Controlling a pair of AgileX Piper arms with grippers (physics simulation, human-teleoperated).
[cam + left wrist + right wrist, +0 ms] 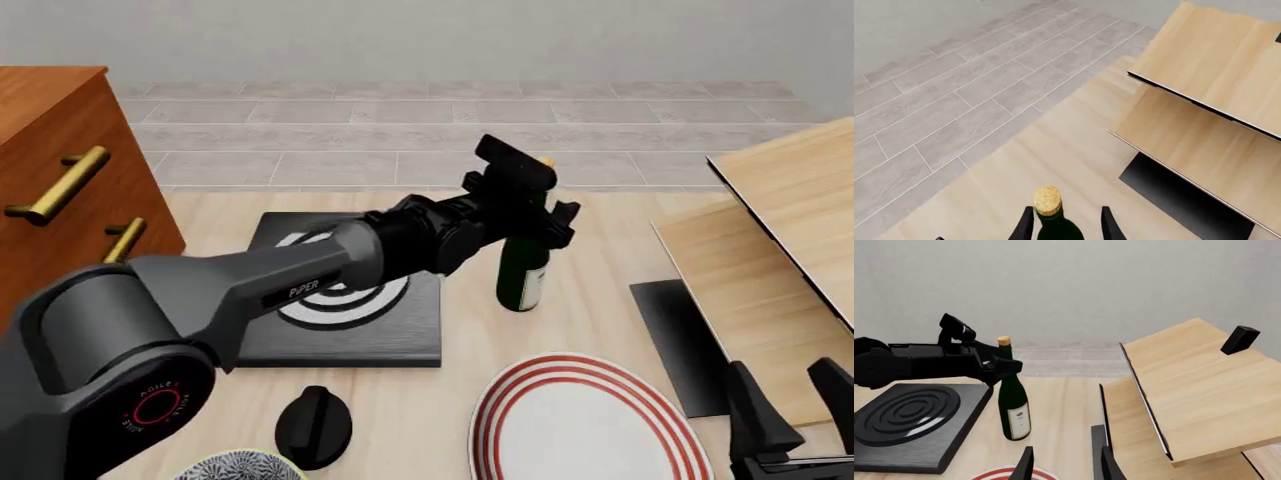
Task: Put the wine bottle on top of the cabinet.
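Note:
The wine bottle point(523, 272), dark green with a tan cork point(1048, 199) and a white label point(1019, 420), stands upright on the table right of centre. My left gripper point(535, 216) is at its neck and shoulder, one finger on each side. In the left wrist view the fingers point(1110, 226) flank the glass with a gap on one side, so the left gripper point(1066, 228) reads as open. The reddish-brown cabinet point(54, 150) with brass handles stands at the far left. My right gripper point(1064, 466) hangs open and empty near the front right point(794, 410).
A black square plate with white rings point(350, 300) lies left of the bottle. A red-striped plate point(587, 430), a black knob point(314, 425) and a patterned bowl point(234, 468) sit along the front. Pale wooden panels point(787, 220) over a black base point(674, 340) fill the right side.

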